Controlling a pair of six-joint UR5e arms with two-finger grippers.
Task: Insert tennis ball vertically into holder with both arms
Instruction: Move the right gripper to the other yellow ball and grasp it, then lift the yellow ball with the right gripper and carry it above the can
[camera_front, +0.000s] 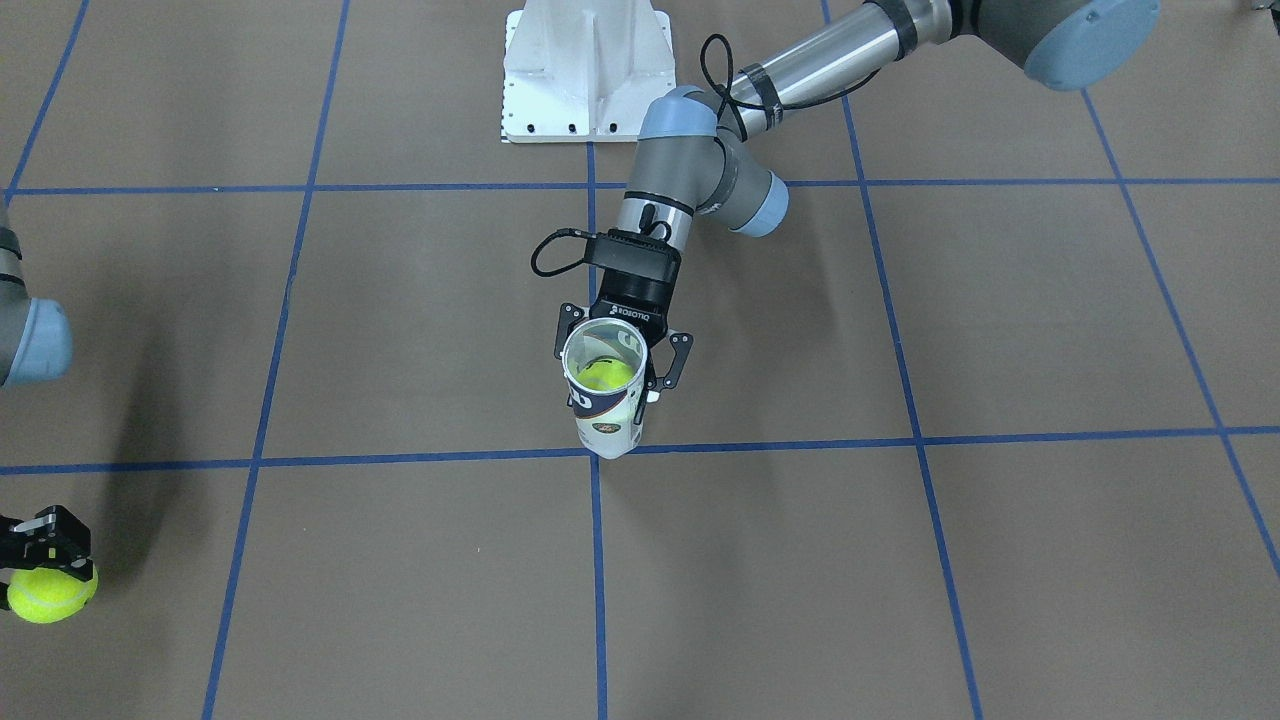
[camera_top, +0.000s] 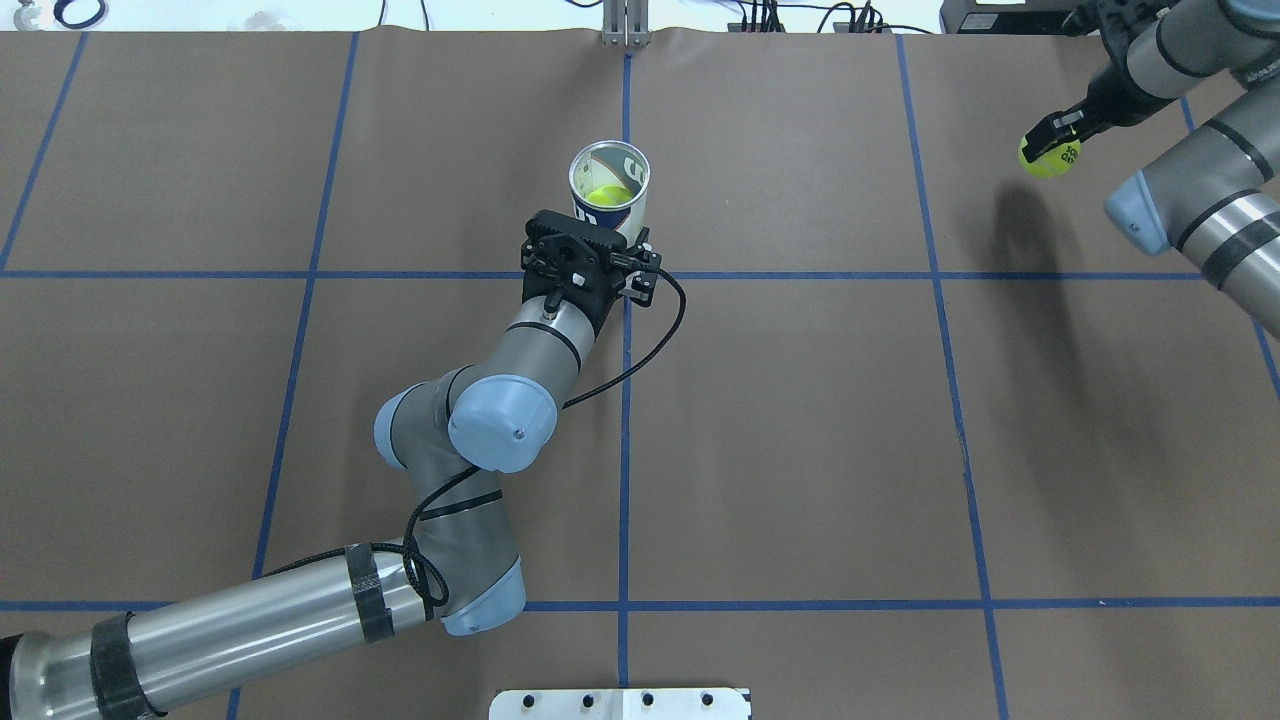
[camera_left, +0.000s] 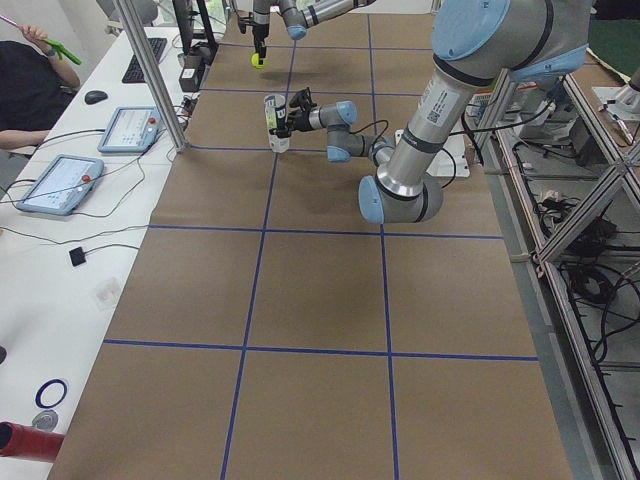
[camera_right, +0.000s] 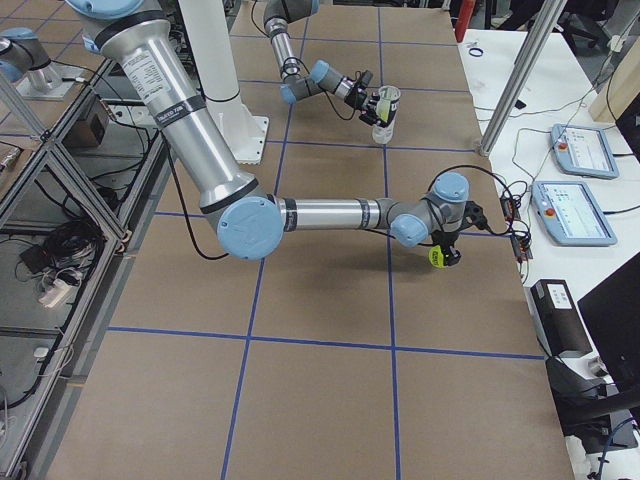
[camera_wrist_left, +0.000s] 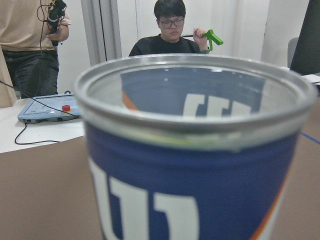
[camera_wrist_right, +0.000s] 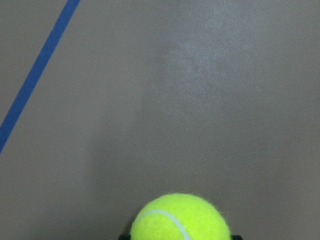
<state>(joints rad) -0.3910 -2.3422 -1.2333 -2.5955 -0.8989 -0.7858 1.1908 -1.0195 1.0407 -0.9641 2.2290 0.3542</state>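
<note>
We see the holder (camera_front: 603, 410) upright at the centre of the front-facing frame, mouth up, with a tennis ball (camera_front: 606, 375) already inside. Our left gripper (camera_front: 622, 352) is clenched around its upper wall. At the lower left edge, well apart, our right gripper (camera_front: 48, 572) grasps a second tennis ball (camera_front: 52, 595) above the brown table (camera_front: 900, 560).

Brown paper (camera_top: 800, 400) covers my bench, crossed by a grid of blue tape lines (camera_top: 625, 450). A white pedestal base (camera_front: 585, 70) stands at the middle of my own edge. Beyond the far edge, a white side table (camera_left: 40, 300) carries a tablet (camera_left: 58, 184), a second tablet (camera_left: 127, 128), a mouse (camera_left: 95, 97) and a red cylinder (camera_left: 25, 440). There a seated person in black (camera_wrist_left: 170, 30) holds a green tool (camera_wrist_left: 212, 37).
</note>
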